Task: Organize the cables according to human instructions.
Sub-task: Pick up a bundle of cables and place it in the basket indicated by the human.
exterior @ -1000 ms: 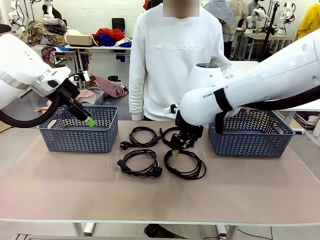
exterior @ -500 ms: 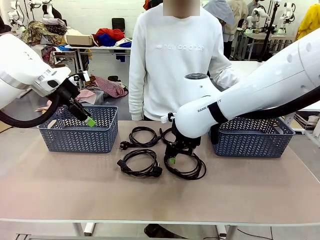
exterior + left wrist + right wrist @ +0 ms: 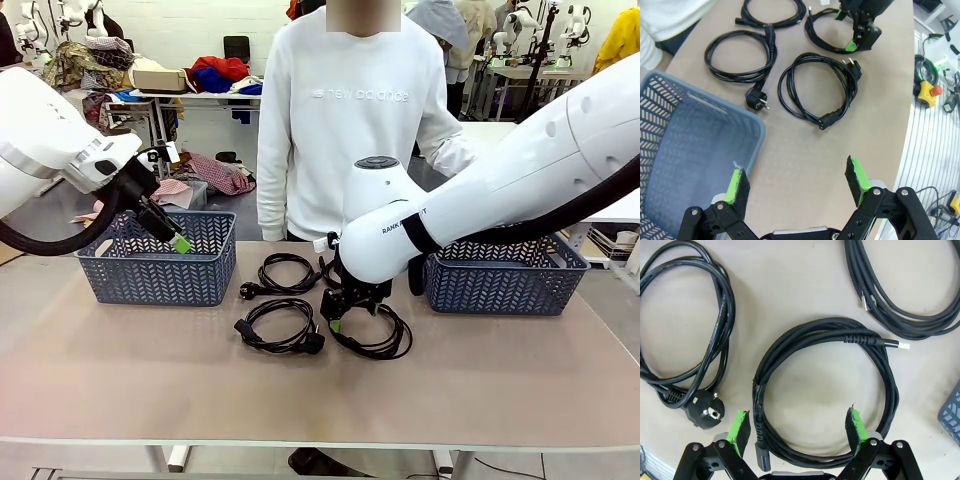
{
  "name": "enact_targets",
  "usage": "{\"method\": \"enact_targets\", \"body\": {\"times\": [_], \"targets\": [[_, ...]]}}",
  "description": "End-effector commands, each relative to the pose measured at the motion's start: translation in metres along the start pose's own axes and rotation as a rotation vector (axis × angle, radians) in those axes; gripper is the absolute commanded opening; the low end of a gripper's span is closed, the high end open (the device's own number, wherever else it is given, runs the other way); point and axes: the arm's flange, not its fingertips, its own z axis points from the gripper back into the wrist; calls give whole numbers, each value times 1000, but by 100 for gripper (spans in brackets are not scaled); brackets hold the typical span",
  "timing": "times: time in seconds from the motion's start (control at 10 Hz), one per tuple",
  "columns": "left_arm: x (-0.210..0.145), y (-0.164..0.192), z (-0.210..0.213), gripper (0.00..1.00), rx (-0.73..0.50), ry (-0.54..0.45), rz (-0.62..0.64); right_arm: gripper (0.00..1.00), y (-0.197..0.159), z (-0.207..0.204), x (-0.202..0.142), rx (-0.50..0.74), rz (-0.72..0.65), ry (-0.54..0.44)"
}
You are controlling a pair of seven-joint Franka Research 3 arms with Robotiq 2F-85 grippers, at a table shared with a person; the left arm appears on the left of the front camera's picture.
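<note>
Cables (image 3: 281,326), four black coils, lie on the table (image 3: 300,400) at the centre of the front view, between the left basket (image 3: 150,278) and the right basket (image 3: 505,288), both blue-grey. Two coils sit toward the person (image 3: 345,120) in the white sweatshirt at the far edge, and two sit nearer the lower edge. None is in a basket.

The right tool (image 3: 335,322) hangs low over the left rim of the lower-right coil (image 3: 390,347). Whether its green pads touch the cord I cannot tell. In the right wrist view this tool (image 3: 797,427) is released, fingers spread wide. The near arc of that braided coil (image 3: 890,395) runs across the bottom of the frame between them, and nothing is clamped.

The left tool (image 3: 180,243) hovers at the upper left of the front view, over the left basket's rim. In the left wrist view it (image 3: 797,182) is released too, one pad over the basket's corner (image 3: 725,111) and the other over bare table, holding nothing.
</note>
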Motion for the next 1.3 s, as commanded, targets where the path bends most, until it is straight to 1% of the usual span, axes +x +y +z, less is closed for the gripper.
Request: {"method": "enact_targets", "body": {"times": [0.0, 0.7, 1.2], "targets": [[-1, -2, 1, 100, -10, -26, 0, 100, 6, -4, 10, -38, -33, -9], [-1, -2, 1, 100, -10, -26, 0, 100, 10, -19, 16, -30, -37, 18], [-1, -2, 1, 100, -10, -26, 0, 100, 11, -24, 20, -62, -35, 34]]}}
